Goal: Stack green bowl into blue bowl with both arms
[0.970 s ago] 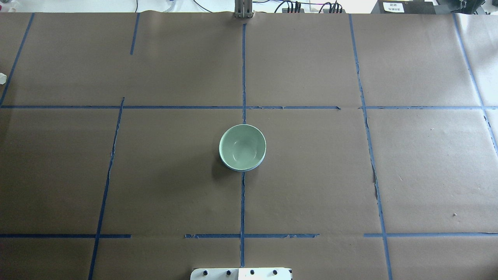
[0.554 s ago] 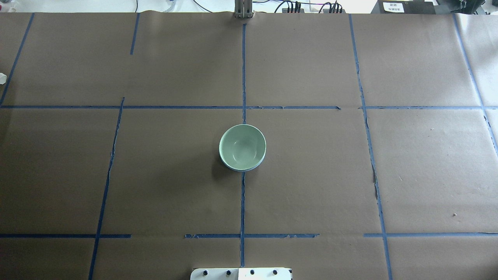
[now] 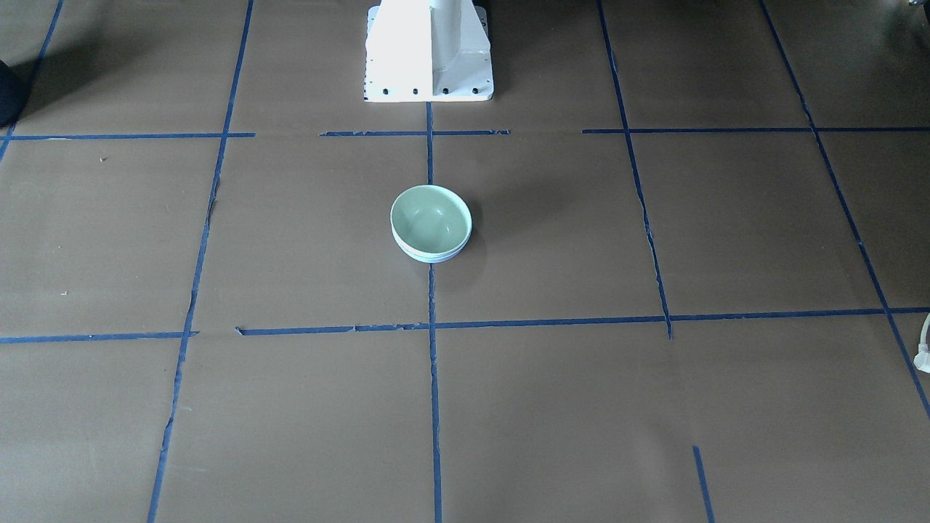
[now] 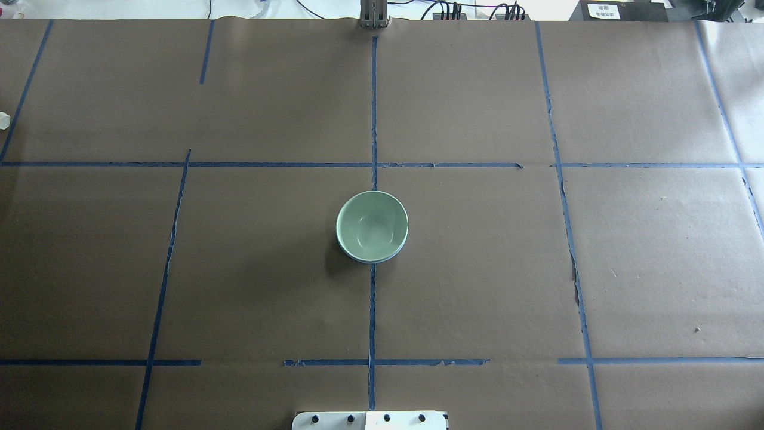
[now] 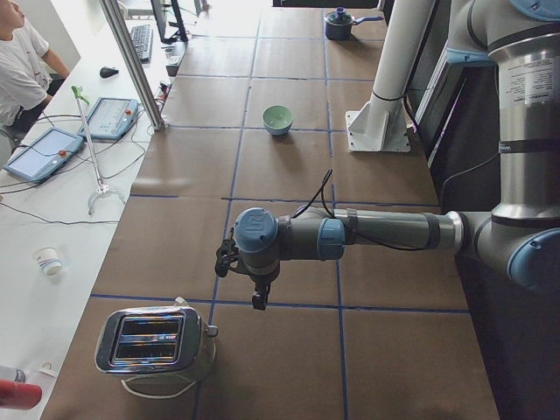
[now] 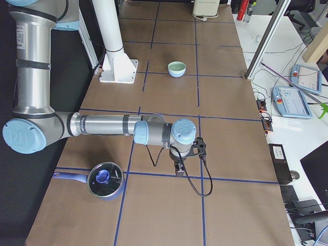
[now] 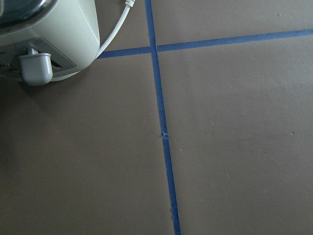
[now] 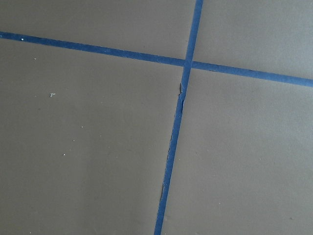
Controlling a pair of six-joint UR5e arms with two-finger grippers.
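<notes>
Bowls first. In the front-facing view the small pale mint-green plastic bowl [image 3: 431, 216] sits nested inside the small pale periwinkle-blue plastic bowl [image 3: 429, 256]. Only a thin strip of the blue one's rim and outer wall peeks out underneath. The pair stands upright on the brown paper-covered tabletop [image 3: 654, 407], right on the centre blue tape line [image 3: 434, 407], in front of the white pedestal base [image 3: 429, 58]. My guess is the stacking is done, which is why no arm is anywhere near.

Overhead view tells the same story, just straighter down: green fills the circle and blue is barely a crescent at the near edge. No arms here either.

Exterior left view adds what those two miss. The left arm [image 5: 385, 232] is stretched low over the tabletop, well apart from the bowls. Its black two-finger left end effector [image 5: 258, 297] points down near a chrome-topped cream toaster [image 5: 156, 343]. Released or clenched? Released, with the fingers open.

Exterior right view is the mirror. The right arm [image 6: 102, 124] is far from the bowls, and the right end effector [image 6: 178, 169] hangs near a blue saucepan with a glass lid [image 6: 105, 180]. Its fingers are open too.

Left wrist view shows only a toaster corner, its white cord [image 7: 115, 29] and tape, no fingers.

Right wrist view is just a tape cross on brown paper.
</notes>
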